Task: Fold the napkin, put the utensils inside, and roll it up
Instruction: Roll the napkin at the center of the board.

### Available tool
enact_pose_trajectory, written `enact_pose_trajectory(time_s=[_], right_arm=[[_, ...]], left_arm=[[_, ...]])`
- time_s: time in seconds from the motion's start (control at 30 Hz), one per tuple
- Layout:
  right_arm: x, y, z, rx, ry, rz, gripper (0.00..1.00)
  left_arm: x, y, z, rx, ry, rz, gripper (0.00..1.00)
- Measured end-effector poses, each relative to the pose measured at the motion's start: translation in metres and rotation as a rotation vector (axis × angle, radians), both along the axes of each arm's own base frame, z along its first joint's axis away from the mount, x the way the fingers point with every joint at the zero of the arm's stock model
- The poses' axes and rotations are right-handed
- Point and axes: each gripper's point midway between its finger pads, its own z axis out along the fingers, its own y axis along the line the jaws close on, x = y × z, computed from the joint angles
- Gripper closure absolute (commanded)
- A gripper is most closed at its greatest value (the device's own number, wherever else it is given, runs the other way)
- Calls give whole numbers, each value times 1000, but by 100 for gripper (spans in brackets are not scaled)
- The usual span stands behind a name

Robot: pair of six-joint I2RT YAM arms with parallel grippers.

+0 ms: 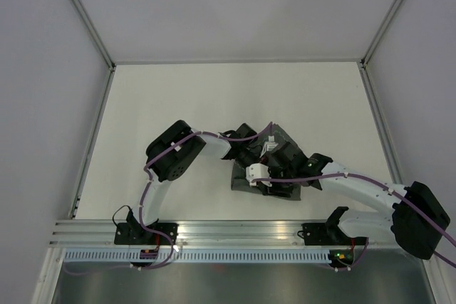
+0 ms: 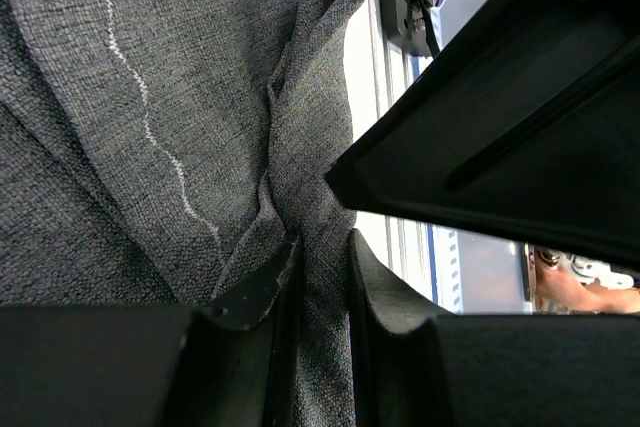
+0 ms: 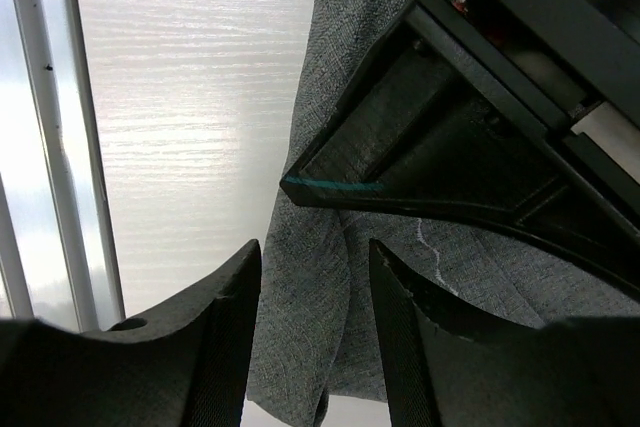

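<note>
The dark grey napkin (image 1: 241, 180) lies bunched at the table's middle, with both grippers over it. My left gripper (image 1: 253, 156) is shut on an upright fold of the napkin (image 2: 150, 97), pinched between its jaws (image 2: 323, 247). My right gripper (image 1: 275, 171) is open, and its jaws (image 3: 315, 252) straddle a hanging fold of the napkin (image 3: 350, 57) without closing on it. The light stitched hem line (image 2: 140, 107) runs across the cloth. Each gripper's black body fills part of the other's wrist view. The utensils are hidden.
The white table (image 1: 178, 97) has upright walls on three sides. An aluminium rail (image 1: 235, 231) runs along the near edge by the arm bases. The rail also shows in the right wrist view (image 3: 60, 147).
</note>
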Motion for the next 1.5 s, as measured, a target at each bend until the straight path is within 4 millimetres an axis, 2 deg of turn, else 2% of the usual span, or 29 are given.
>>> enact_pose_trajectory(time_s=[0.37,0.63,0.8,0.9,1.1,1.17,1.4,1.5], right_arm=[[-2,6,-15,-48,9,5,47],[-15,8,-31,-110,40,39,47],[-14,9,-36,-138,30,41,52],[-10,10,-36,-136,14,33,59],[-3,13,-37,-120,-5,17,63],[2,15,-37,-106,-2,9,67],[31,27,-38,-59,-18,-27,80],[48,32,-37,-41,-28,-48,85]], left_arm=[[0,2,0,11,42,5,98],[0,4,-1,22,71,6,98],[0,7,-1,29,94,9,98],[1,8,-1,38,110,13,98],[6,12,-1,69,167,39,98],[10,14,-1,81,182,55,98],[37,24,0,123,247,147,97],[53,29,1,135,257,190,93]])
